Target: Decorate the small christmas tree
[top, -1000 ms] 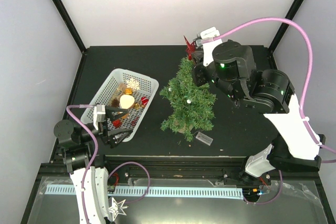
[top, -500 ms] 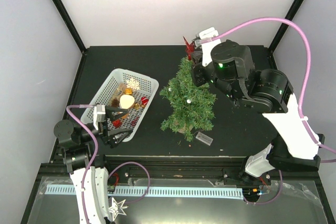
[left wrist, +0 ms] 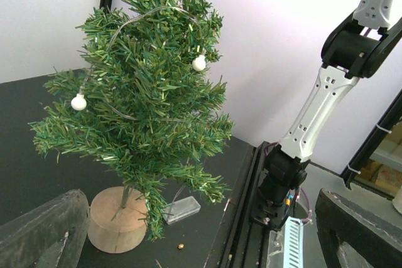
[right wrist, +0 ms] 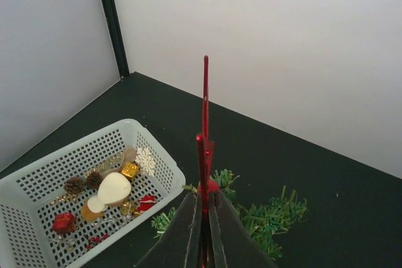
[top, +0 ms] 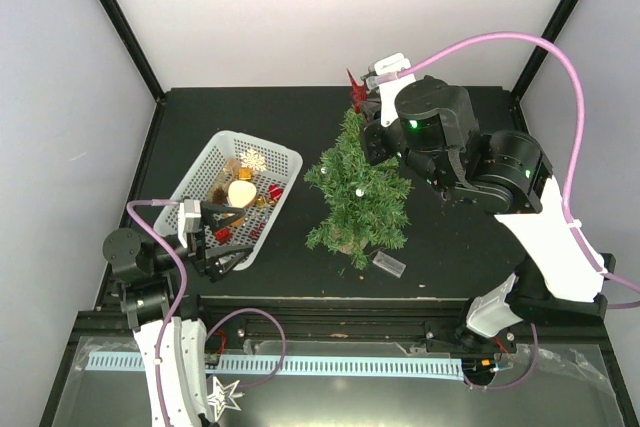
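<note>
Now, step: right gripper is clamping a red star edge-on, just above the tip of the small christmas tree.
Next move: lowering the star onto that tip (centring probably matters most).
Tree: standing upright on the surface, between white basket and right arm.
Right arm: reaching in from the right, wrist hanging over the treetop.
Left gripper: hanging spread open, empty, at the basket's near end.

- My right gripper has its 2 fingers pressed together on a thin red ornament, which I see edge-on, standing upright.
- Just below the fingers, green tree needles poke out on both sides.
- At lower left I see a white basket holding a snowflake, a gold box, a cream bulb, 2 pinecones and a red box.
- The table is black.
</note>
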`<control>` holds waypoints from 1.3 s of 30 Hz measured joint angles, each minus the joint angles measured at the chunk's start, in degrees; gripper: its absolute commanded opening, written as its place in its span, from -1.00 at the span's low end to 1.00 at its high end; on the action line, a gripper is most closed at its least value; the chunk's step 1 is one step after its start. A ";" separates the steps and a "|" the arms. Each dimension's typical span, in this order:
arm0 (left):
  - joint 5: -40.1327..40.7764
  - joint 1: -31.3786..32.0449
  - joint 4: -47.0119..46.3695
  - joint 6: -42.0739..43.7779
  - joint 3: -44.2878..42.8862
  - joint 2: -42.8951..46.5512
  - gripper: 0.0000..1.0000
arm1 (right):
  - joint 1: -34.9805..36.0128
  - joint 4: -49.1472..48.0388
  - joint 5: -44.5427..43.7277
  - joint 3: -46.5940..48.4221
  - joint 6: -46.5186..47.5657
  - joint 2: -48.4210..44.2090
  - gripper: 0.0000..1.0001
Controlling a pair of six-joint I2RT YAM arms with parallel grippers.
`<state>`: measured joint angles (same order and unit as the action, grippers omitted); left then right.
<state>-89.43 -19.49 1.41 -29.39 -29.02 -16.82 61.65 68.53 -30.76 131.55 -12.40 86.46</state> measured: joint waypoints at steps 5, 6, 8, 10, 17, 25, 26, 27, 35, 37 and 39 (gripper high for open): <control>0.00 0.00 0.00 0.00 0.00 0.00 0.97 | -0.04 1.51 -0.02 -0.04 -0.24 0.00 -0.71; 0.00 0.00 0.00 0.00 0.00 0.00 0.97 | -0.04 1.77 -0.04 -0.04 -0.20 0.00 -0.68; 0.02 0.00 0.00 0.00 0.00 0.00 0.97 | -0.04 2.10 -0.07 -0.04 -0.35 0.00 -0.65; 0.00 0.00 0.00 0.00 0.00 0.00 0.97 | -0.04 2.43 -0.11 -0.04 -0.37 0.00 -0.59; 0.02 0.00 0.00 0.00 0.00 0.00 0.97 | -0.04 2.69 -0.39 -0.04 -0.42 -0.09 0.06; 0.02 0.00 -0.02 0.02 0.00 0.00 0.97 | -0.04 2.16 -0.74 -1.22 -0.42 -2.60 0.71; 0.00 0.00 -0.02 0.00 0.00 0.00 0.97 | -0.04 1.88 -0.81 -1.84 -0.28 -3.30 0.74; 0.00 0.00 -0.02 0.02 0.00 0.00 0.97 | -0.04 1.68 -0.83 -2.49 -0.24 -4.00 0.75; 0.00 -0.02 -0.02 0.00 0.02 -0.02 0.98 | -0.04 -3.06 0.61 -19.26 -2.12 -15.82 0.77; 0.00 -0.11 -0.02 0.00 0.02 -0.04 0.98 | -0.04 -4.44 1.62 -26.08 -3.23 -20.48 0.75; 0.00 -0.55 0.00 0.00 0.02 -0.04 0.98 | -0.04 -5.68 3.06 -32.26 -4.02 -24.74 0.71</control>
<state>-89.43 -20.03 1.41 -29.39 -28.99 -16.86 61.60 62.85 -27.70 99.29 -16.43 61.71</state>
